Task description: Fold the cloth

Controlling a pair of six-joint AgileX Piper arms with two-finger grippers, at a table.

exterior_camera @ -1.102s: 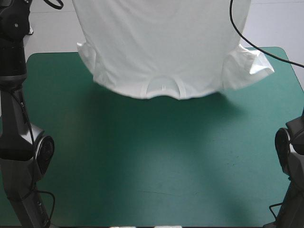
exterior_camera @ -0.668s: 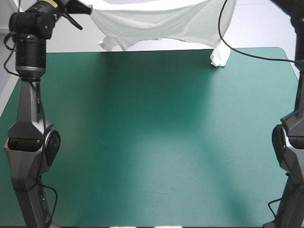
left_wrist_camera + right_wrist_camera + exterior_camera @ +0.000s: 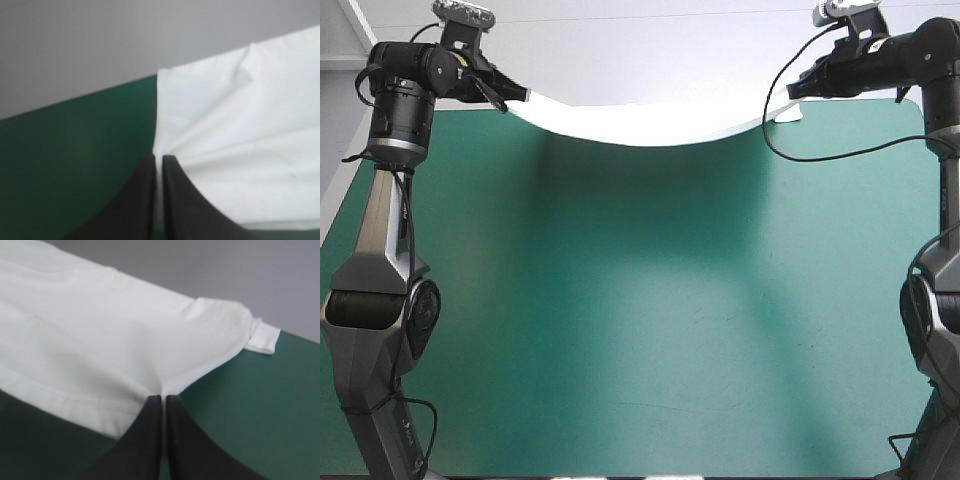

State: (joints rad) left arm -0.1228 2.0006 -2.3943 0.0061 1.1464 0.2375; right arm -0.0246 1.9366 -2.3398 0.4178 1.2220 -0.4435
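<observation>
While the left gripper point(image 3: 512, 97) and right gripper point(image 3: 790, 92) each pinch one end, the T-shirt point(image 3: 650, 127) stretches left-to-right along the far edge of the table point(image 3: 640, 320), sagging between them.

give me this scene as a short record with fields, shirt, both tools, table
T-shirt: white, lifted and stretched between the two tools along the table's far edge, sagging in the middle
left tool: shut on the T-shirt at one end, raised near the far left corner
right tool: shut on the T-shirt at the other end, raised near the far right corner
table: teal-green cover, the T-shirt's shadow across its far part
</observation>
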